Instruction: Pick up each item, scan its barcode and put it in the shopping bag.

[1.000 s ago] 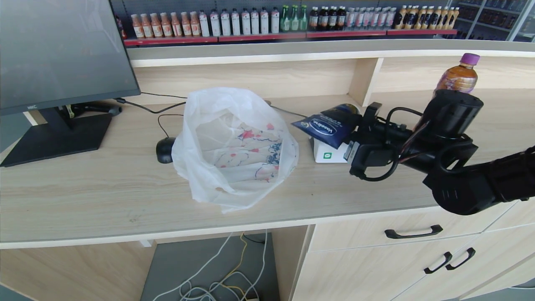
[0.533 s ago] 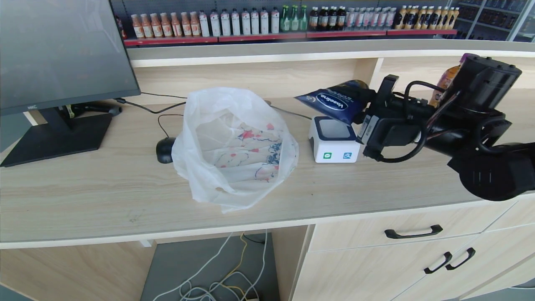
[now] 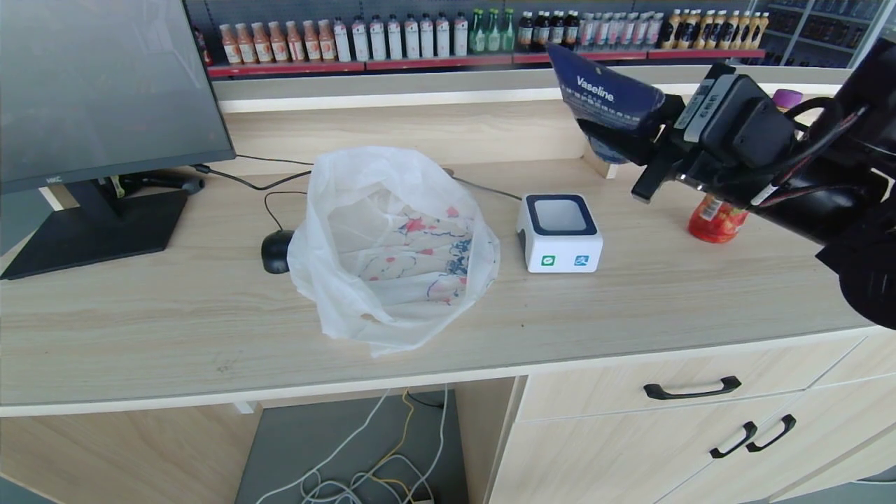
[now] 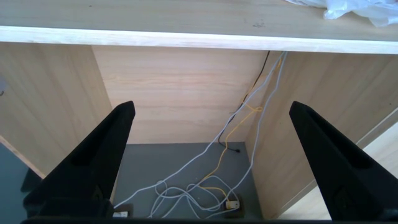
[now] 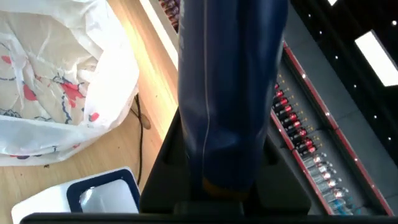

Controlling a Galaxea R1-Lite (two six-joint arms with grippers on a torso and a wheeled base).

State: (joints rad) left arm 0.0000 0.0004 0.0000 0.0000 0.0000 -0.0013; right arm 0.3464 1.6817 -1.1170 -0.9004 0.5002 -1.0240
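Blue pouch (image 3: 605, 98) is up in the air, above and behind the scanner (image 3: 560, 231), clamped tight in the right jaws. A second ago it sat low over the scanner window and has since lifted clear, so the scan pass looks done. Next up is probably a turn and a move right, away from the shopping bag (image 3: 392, 245), open on the worktop (image 3: 140, 308). Bottle (image 3: 714, 218) is still to do. Left jaws are wide open and empty, below the worktop edge.

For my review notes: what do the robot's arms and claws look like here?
The right arm is matt black with rounded joint housings, loose black cables looping along the wrist and a white printed label near the right claw. The left claw has two broad, black, wedge-shaped fingers.
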